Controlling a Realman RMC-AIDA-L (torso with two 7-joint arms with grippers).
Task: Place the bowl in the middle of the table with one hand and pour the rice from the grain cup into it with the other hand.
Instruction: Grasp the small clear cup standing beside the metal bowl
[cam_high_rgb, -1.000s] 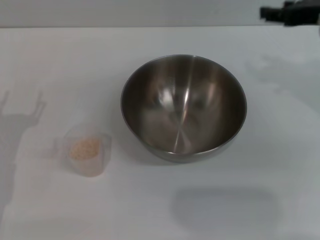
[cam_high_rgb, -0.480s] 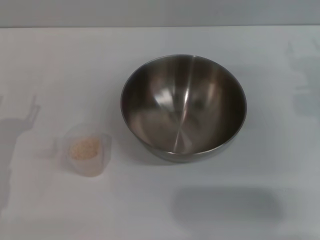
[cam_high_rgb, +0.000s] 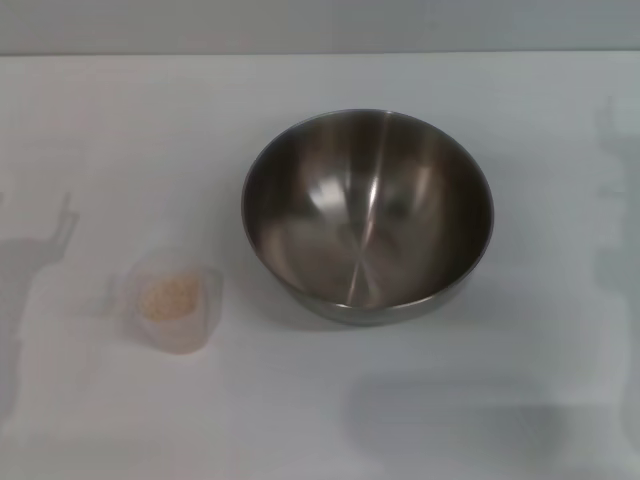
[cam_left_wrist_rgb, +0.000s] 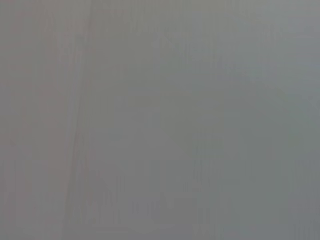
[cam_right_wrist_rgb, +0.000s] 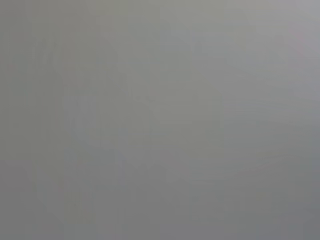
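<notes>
My pincers are out of view; the left one is open, but I can't tell the right one's state. The bowl (cam_high_rgb: 367, 215) sits mid-desk (cam_high_rgb: 120, 120), empty; the cup (cam_high_rgb: 175, 300) of rice (cam_high_rgb: 167, 296) stands near, to its left. A hasty grab could tip that light cup and spill grains.

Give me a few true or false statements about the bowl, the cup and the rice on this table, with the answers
1. The bowl holds rice. False: it is empty.
2. The rice sits in the grain cup. True.
3. The grain cup stands upright on the table, apart from the bowl. True.
4. A gripper is holding the bowl. False: neither gripper is in view.
5. The cup is to the bowl's right. False: it is to its left.
</notes>
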